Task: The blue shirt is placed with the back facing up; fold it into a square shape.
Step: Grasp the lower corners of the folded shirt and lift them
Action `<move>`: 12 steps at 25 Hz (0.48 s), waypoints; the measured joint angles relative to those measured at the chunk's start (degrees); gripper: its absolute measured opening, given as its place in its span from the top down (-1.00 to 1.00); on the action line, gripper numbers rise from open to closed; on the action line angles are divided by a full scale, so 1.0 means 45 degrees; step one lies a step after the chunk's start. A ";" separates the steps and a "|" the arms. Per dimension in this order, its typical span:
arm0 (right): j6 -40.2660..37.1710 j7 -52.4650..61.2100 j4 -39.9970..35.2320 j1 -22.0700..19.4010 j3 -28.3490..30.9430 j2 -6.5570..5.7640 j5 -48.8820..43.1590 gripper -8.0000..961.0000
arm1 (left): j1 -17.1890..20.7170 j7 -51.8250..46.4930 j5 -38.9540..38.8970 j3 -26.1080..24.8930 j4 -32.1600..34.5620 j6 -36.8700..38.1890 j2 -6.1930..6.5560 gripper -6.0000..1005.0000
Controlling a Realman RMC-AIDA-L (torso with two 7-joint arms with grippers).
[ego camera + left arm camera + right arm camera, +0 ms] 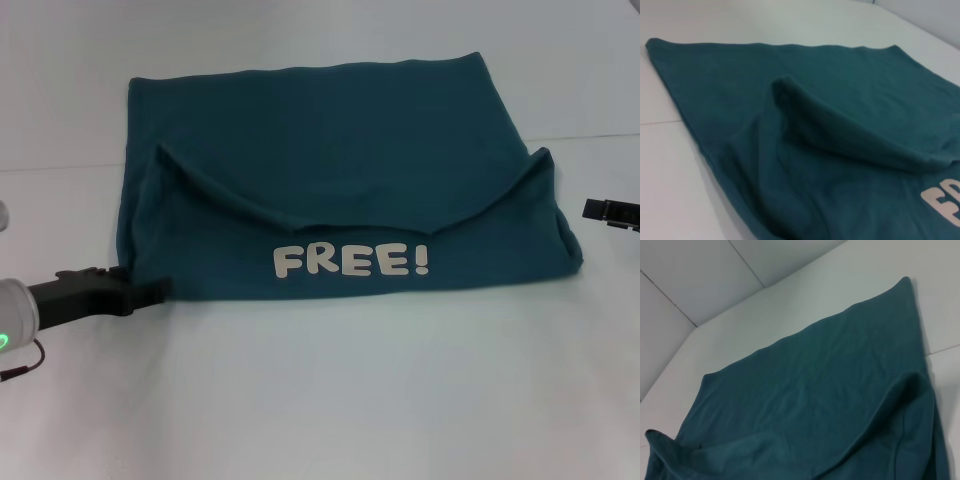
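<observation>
The blue shirt [330,150] lies on the white table, its near part folded back over itself so that white "FREE!" lettering [352,260] faces up. The two side corners of that fold stand up in soft ridges [840,130] [905,400]. My left gripper [150,290] is low at the shirt's near left corner, its tip right at the fabric edge. At the picture's right edge, my right gripper [605,211] hovers just off the shirt's right side. Neither wrist view shows its own gripper, only the shirt [840,85] [815,390].
White table [350,400] stretches bare in front of the shirt and on both sides. A thin seam [600,137] runs across the table under the shirt, showing on both sides of it. A thin cable [25,362] hangs by my left wrist.
</observation>
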 joint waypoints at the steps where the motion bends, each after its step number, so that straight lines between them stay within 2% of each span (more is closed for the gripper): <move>1: 0.0016 0.0002 -0.0002 0.0015 -0.0008 -0.0001 -0.0001 -0.26 | 0.0000 0.0001 0.0002 0.0147 0.0000 -0.0080 -0.0018 -0.52; 12: 0.0066 0.0013 -0.0009 0.0024 0.0035 -0.0005 -0.0007 -0.25 | -0.0118 0.0216 0.0163 0.0946 0.0014 -0.0162 -0.0117 -0.52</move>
